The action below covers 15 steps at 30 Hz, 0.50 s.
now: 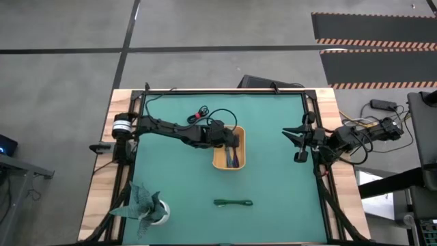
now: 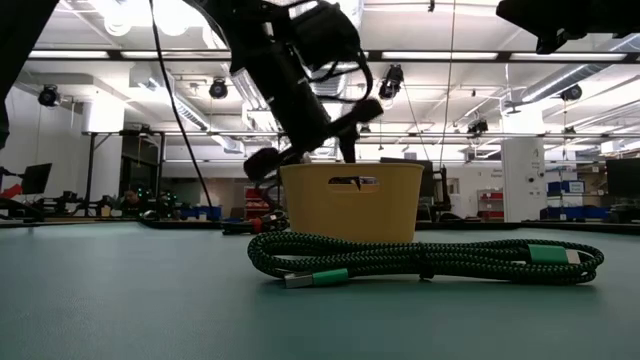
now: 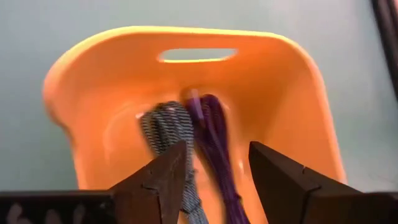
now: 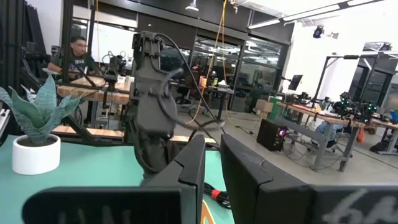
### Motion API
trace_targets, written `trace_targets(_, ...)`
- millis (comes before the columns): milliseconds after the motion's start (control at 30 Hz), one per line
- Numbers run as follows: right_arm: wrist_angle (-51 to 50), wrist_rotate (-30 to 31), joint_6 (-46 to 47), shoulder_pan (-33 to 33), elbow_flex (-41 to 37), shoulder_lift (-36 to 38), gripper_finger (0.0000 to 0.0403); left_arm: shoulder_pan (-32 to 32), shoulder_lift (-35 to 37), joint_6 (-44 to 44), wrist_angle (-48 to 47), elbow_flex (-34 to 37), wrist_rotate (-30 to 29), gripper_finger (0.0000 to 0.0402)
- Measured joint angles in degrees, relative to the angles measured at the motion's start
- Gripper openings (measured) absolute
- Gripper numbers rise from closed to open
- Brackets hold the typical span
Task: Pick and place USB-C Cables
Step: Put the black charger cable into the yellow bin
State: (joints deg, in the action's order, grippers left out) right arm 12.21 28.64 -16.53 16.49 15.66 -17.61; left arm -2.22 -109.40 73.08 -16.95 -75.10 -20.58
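1. My left gripper (image 1: 234, 145) sits over the orange tray (image 1: 220, 161) at frame centre in the high view; fingers spread, nothing between them, per the left wrist view.
2. Under those fingers (image 3: 163, 180), two cables lie inside the tray: the purple cable (image 3: 214, 140) and the light blue cable (image 3: 169, 130), side by side, touching.
3. In the high view the purple and blue cables show as dark strands in the tray's lower half.
4. Red-and-black cable (image 1: 199, 114) lies on the green mat (image 1: 273, 178) up-left of the tray, beside my left arm.
5. Dark green cable (image 1: 233, 202) lies flat on the mat below the tray, lower centre, well apart from it; in the low view it fills the foreground in front of the tray.
6. My right gripper (image 1: 295, 137) waits at the right edge of the mat, fingers nearly together, holding nothing.
7. Teal paper plant (image 1: 142, 203) in a white pot stands lower left.
8. A person (image 4: 73, 53) sits at a desk in the room beyond, upper left of the right wrist view.
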Motion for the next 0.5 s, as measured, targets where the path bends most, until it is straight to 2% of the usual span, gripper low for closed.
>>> trace_targets(233,-0.1,0.0,0.0,0.0,0.0,-0.1,0.0043,1.0,3.2,-12.3,0.3,-1.5,0.0,0.016)
trace_targets(400,0.0,0.0,0.0,0.0,0.0,-0.2,0.0043,1.2,6.6,-25.9,0.3,-1.7,-0.1,0.016)
trace_targets(500,0.0,0.0,0.0,0.0,0.0,-0.1,0.0043,1.1,8.6,-37.5,-1.0,-1.4,-0.1,0.016)
